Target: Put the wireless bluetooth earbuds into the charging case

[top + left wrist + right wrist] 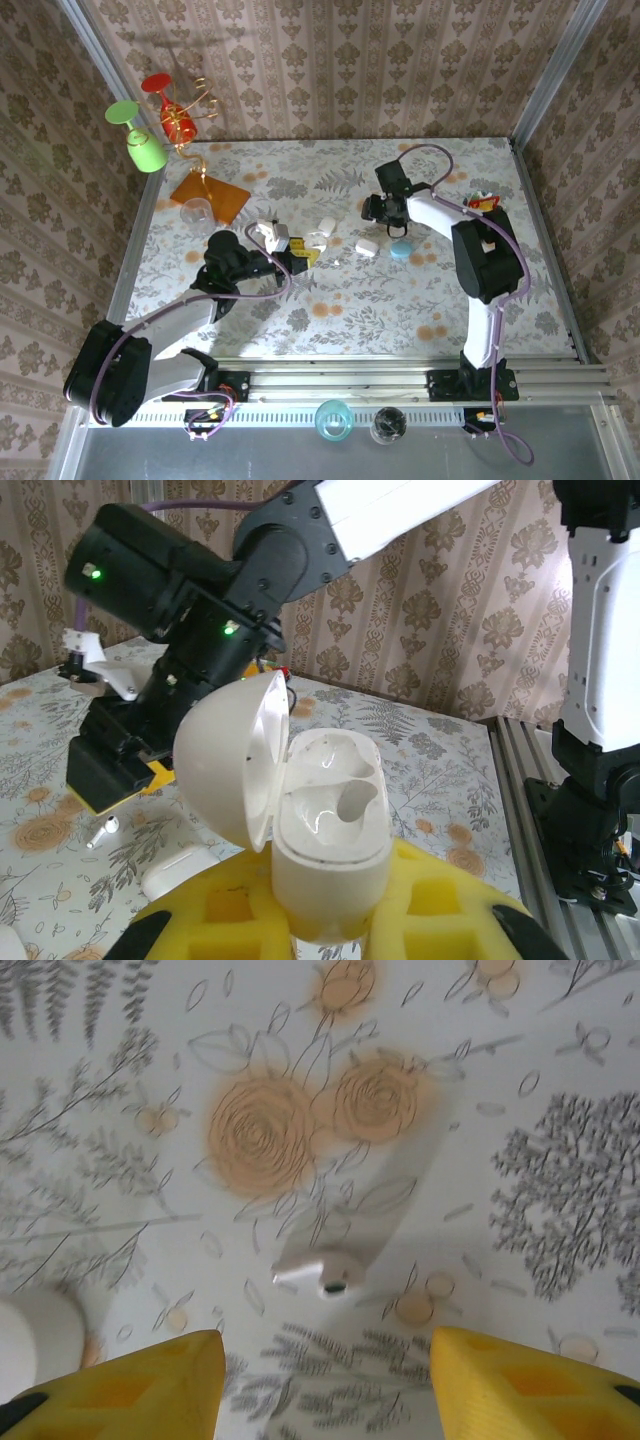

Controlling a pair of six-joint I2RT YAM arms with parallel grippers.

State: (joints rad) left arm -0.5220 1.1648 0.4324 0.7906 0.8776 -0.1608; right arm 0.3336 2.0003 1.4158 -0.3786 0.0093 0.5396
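A flower-printed table (pixel 330 300) is filling the booth, with papered walls standing round it. On the left, the left gripper (pixel 330 915) is clamping the base of the charging case (pixel 325 830) tight between its yellow fingers (pixel 440 905). The lid is swung back, and both moulded wells are showing empty and facing the wrist camera.

Moving right, behind the closed white case (pixel 366 247) and the teal case (pixel 400 249), the right gripper (pixel 325 1390) is hanging over the cloth with its jaws partly spread and gripping nothing. One white earbud (pixel 318 1270) is lying flat on the cloth, just ahead of the tips and roughly centred between them, touching neither.

The pick looks like the step in hand. The earbud's stem is pointing toward one finger, so closing from here would probably pinch it end to end and flick it away. Turning the wrist so the pads meet its flanks, then descending straight and squeezing gently, seems wiser. The left arm should be holding the case steady, wells upward.
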